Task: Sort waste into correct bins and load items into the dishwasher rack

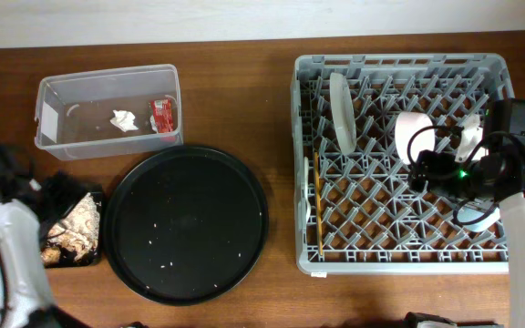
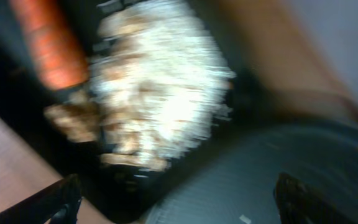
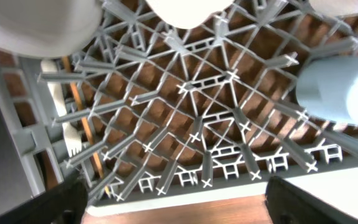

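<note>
The grey dishwasher rack (image 1: 399, 260) holds an upright white plate (image 1: 339, 111), a pale bowl (image 1: 412, 135), a small white cup (image 1: 469, 138), a chopstick (image 1: 317, 205) and a white fork (image 1: 307, 187). My right gripper (image 3: 179, 202) is open and empty above the rack, with a light blue cup (image 3: 340, 87) to its right. The clear tub (image 1: 108, 87) holds white tissue (image 1: 122, 119) and a red wrapper (image 1: 162, 114). My left gripper (image 2: 179, 202) is open and empty over the shallow black tray (image 1: 55, 258), near beige food scraps (image 2: 160, 93) and an orange carrot (image 2: 48, 43).
A large round black tray (image 1: 185, 223) with a few crumbs lies between the shallow tray and the rack. The left wrist view is motion-blurred. The brown wooden table (image 1: 235, 100) runs back to a pale wall.
</note>
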You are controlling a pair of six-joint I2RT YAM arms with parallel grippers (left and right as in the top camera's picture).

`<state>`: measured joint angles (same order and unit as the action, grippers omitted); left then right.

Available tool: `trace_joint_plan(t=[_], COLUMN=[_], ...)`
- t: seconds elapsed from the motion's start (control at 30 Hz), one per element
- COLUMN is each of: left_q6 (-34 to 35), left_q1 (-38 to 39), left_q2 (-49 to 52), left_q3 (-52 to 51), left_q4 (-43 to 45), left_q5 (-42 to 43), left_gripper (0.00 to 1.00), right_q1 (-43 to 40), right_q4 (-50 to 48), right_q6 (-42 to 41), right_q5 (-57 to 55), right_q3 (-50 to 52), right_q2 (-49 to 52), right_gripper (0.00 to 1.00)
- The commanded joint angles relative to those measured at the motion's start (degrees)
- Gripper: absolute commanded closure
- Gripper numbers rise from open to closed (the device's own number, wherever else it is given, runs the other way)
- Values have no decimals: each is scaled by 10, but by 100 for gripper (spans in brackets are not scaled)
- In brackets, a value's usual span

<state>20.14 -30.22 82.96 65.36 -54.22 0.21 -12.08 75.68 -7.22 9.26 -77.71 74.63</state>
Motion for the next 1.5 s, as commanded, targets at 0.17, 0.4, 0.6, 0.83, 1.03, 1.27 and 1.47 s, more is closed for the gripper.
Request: trace_joint_plan(t=[0.17, 0.4, 0.6, 0.83, 1.03, 1.27, 1.47], left_q6=[-199, -178, -177, -133, -133, -133, -133], left_q1=[318, 379, 377, 377, 377, 377, 377], left_q2=[-50, -72, -256, -504, -574, -573, -573], left_q3=[14, 14, -16, -84, -84, -84, -84], left_q4=[-55, -177, -125, -57, -89, -153, -181], left_q5=[36, 25, 35, 16, 16, 16, 16], left_gripper=[1, 1, 1, 1, 1, 1, 1], right_q1=[83, 179, 179, 179, 179, 179, 179], right_q4=[-4, 31, -4, -85, -84, -84, -84], right_q6=[85, 76, 63, 63, 64, 64, 64], right_q5=[114, 24, 20, -20, -20, -20, -20], right_q3=[-1, -1, 30, 115, 115, 115, 115], right_q2=[15, 14, -127, -359, -400, -400, -400], right_gripper=[1, 1, 1, 1, 1, 1, 1])
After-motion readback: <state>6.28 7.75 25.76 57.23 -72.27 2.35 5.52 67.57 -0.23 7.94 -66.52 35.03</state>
